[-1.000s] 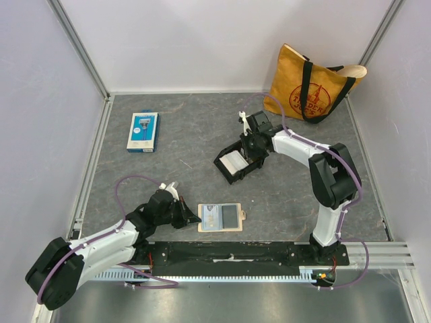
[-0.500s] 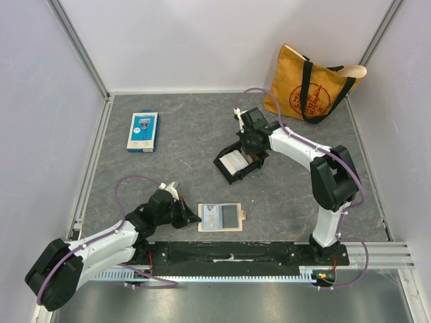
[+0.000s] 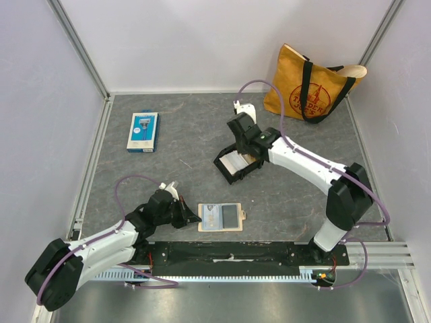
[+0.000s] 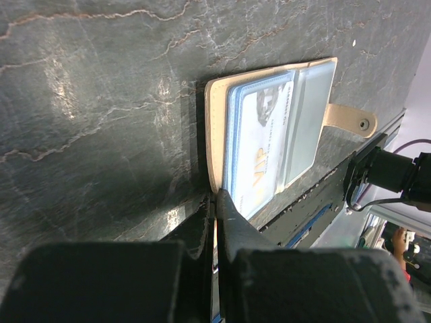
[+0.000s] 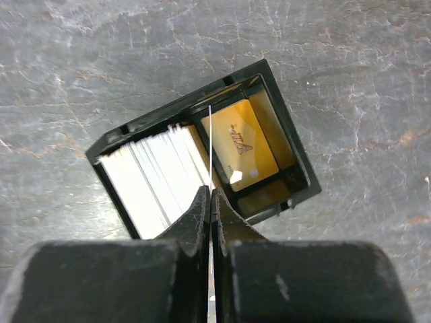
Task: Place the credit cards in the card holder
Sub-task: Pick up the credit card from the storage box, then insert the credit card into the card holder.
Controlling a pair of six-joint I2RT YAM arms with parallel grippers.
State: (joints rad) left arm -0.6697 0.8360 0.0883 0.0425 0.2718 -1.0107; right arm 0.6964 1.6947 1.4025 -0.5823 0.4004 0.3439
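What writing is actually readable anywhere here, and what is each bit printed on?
"TRADER JO", the rest hidden: on the yellow tote bag.
"VIP": on the pale blue card in the card holder.
Gold card in the black tray: only a logo, no readable words.
Blue-and-white package: print too small to read.

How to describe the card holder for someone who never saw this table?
At the near edge of the table, between the arm bases, the card holder lies by the left gripper. Unlike the black tray, it is tan, with a side tab.
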